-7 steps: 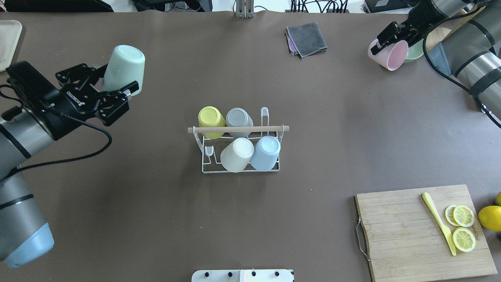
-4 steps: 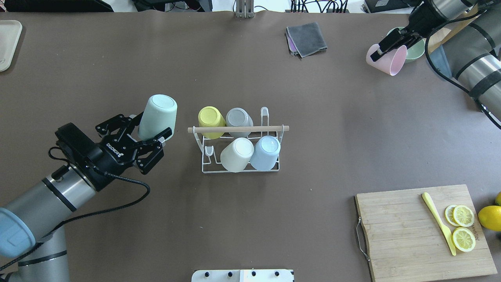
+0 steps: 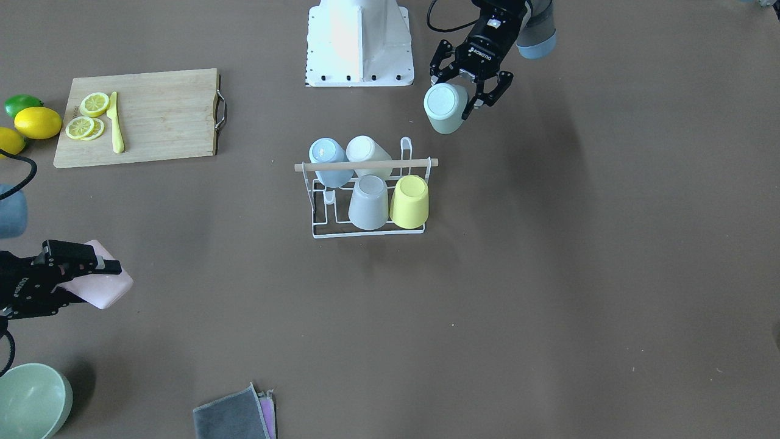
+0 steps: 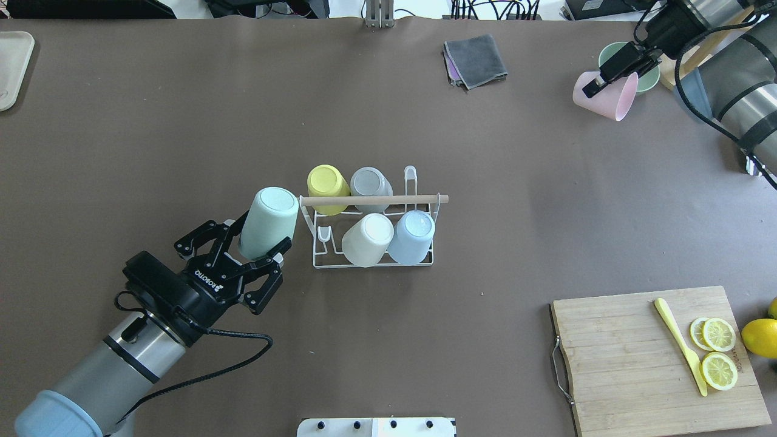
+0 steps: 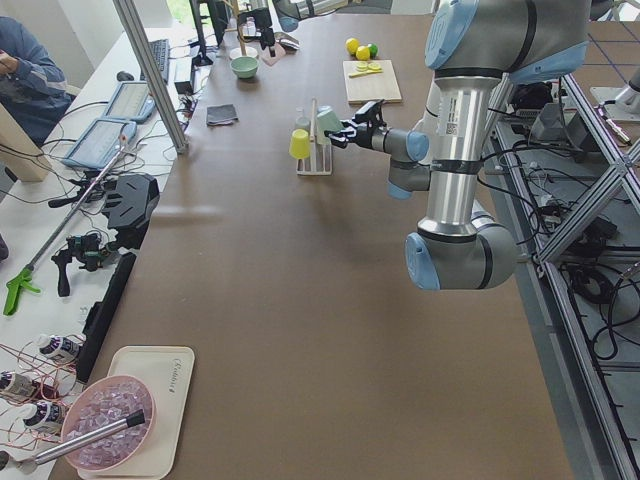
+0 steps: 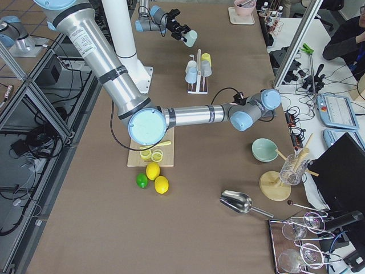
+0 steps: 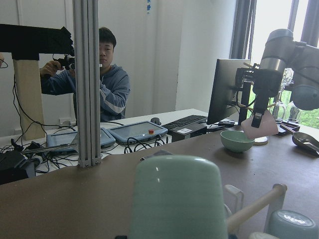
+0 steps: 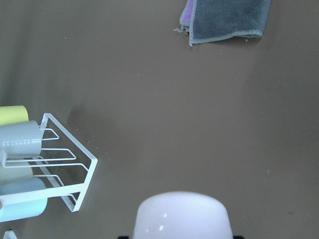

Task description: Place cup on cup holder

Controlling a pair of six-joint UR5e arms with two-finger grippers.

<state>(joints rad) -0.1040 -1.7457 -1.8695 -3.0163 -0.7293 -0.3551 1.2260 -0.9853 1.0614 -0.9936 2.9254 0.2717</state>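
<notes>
The white wire cup holder [image 4: 322, 255] with a wooden rod [image 4: 373, 199] stands mid-table and carries yellow, grey, cream and blue cups upside down. My left gripper [image 4: 258, 240] is shut on a mint green cup [image 4: 270, 221], held tilted, bottom up, just left of the holder's left end; it also shows in the front view [image 3: 446, 108] and the left wrist view [image 7: 177, 201]. My right gripper [image 4: 616, 73] is shut on a pink cup [image 4: 607, 97] at the far right, above the table; the pink cup also shows in the right wrist view [image 8: 182, 216].
A green bowl [image 4: 646, 77] sits behind the pink cup. A folded grey cloth [image 4: 475, 59] lies at the back. A cutting board [image 4: 637, 364] with lemon slices and a yellow knife is front right. A tray [image 4: 12, 67] is far left.
My left gripper has carried the mint cup from the far left toward the holder's left end and lowered it. My right gripper has turned the pink cup and shifted slightly right.
</notes>
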